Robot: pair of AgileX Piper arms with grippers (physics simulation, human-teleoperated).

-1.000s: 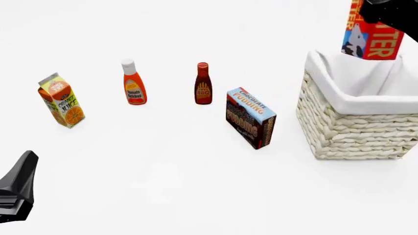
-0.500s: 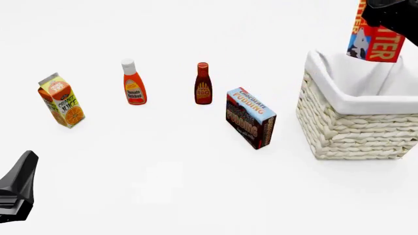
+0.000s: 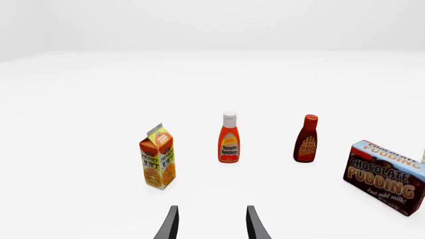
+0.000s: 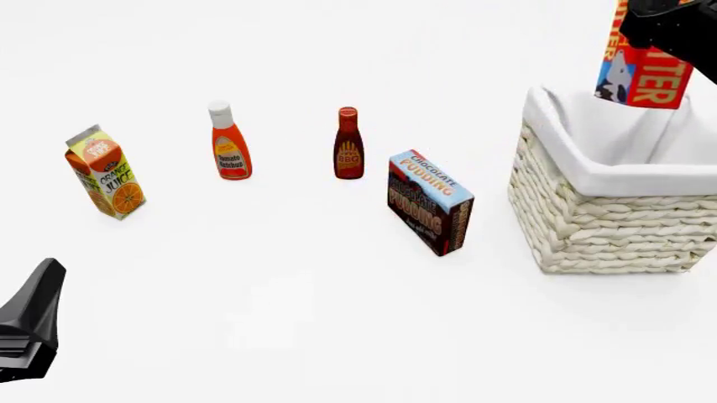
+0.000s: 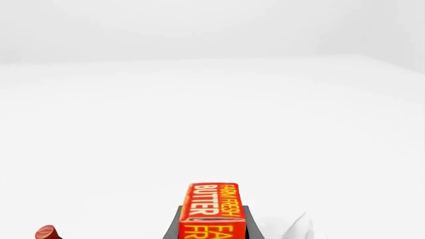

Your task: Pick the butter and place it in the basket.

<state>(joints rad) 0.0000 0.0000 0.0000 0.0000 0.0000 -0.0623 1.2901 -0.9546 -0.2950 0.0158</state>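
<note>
An orange juice carton (image 4: 104, 173), red ketchup bottle (image 4: 230, 143), dark BBQ sauce bottle (image 4: 348, 143) and brown-and-blue chocolate pudding box (image 4: 429, 202) stood apart (all upright) on the white table (image 4: 291, 302).

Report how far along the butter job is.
Done: the right gripper has the butter picked up off the table. In hand: it hangs above the basket, over the lining, not yet inside. Left: lower and release. The left gripper sits open and idle.
</note>
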